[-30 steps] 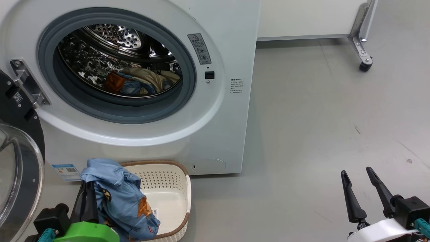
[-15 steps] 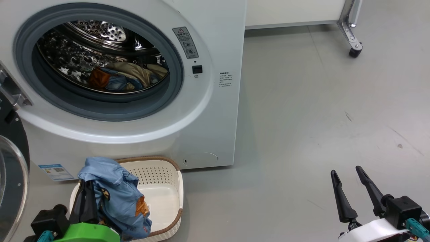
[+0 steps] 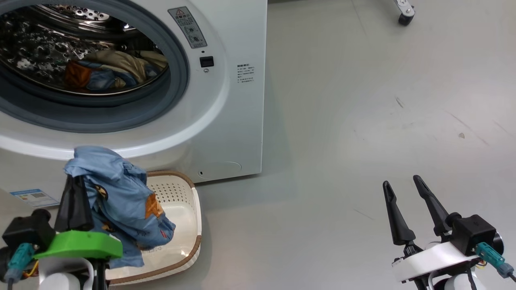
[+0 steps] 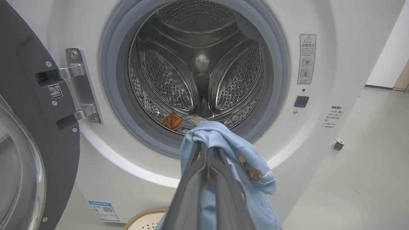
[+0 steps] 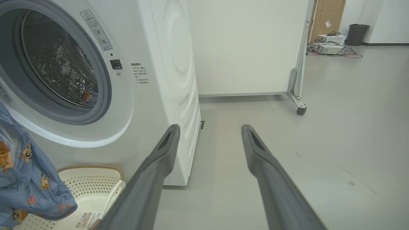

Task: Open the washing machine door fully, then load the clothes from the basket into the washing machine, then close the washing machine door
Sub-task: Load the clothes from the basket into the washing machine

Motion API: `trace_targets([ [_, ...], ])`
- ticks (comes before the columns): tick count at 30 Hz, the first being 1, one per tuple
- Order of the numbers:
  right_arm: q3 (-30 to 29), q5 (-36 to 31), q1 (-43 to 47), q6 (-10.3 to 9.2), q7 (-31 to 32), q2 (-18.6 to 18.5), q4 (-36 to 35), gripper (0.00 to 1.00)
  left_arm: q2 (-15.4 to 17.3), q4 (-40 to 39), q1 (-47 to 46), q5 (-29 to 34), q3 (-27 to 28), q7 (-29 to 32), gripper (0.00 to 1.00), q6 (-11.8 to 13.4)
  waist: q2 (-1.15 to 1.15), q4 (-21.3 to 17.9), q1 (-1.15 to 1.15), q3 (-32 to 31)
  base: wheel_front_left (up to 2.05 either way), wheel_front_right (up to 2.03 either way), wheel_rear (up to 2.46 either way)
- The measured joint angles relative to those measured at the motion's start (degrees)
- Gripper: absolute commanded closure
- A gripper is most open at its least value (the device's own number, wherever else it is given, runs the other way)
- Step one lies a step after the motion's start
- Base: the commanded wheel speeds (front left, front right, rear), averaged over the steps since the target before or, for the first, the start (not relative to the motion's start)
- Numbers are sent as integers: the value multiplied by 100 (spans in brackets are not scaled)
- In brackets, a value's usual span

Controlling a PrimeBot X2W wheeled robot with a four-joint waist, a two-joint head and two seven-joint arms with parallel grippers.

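**Garment up, drum ahead**

My left claw (image 4: pixel 206 155) is pinched shut on the clothes (image 3: pixel 121 193). They drape over its tips and hang above the basket (image 3: pixel 183 209), raised, I judge, to clear the rim. The washing machine door (image 4: pixel 28 105) stands wide at the left, so the drum (image 4: pixel 198 64) lies open just ahead of and above the claw. Another printed piece (image 3: pixel 100 72) lies inside. My right claw (image 3: pixel 401 181) idles with its jaws spread over the floor (image 3: pixel 342 141), well apart.

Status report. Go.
Left gripper shut on clothes, over basket. Right gripper open, empty. Door open, path to drum clear.
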Motion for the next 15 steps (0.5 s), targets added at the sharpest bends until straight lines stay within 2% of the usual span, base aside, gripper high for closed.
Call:
trace_targets([
  [5, 130, 0, -256, 0, 0, 57, -33, 0, 118, -30, -416, -1, 130, 143, 100, 52, 0, -166, 0, 271, 0, 0, 0],
  [15, 310, 27, -630, 0, 0, 211, -66, 0, 706, -3, -1446, 10, 615, 534, 100, 250, 0, -589, 0, 871, 0, 0, 0],
])
